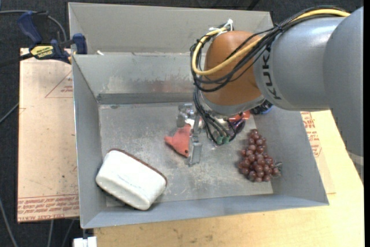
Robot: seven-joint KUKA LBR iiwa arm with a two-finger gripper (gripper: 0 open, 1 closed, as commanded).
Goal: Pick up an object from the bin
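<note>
My gripper (192,154) hangs low over the middle of the bin floor, its metal fingers pointing down. A small salmon-pink wedge-shaped thing (179,142) lies right against the fingers on their left side; whether it sits between them I cannot tell. To the right lies a bunch of dark red grapes (256,158). A little red and blue thing (241,117) peeks out from under the arm's orange cover.
A white sponge with a brown underside (130,179) rests in the bin's front left corner. The arm and its orange cover with cables hang over the bin's back right.
</note>
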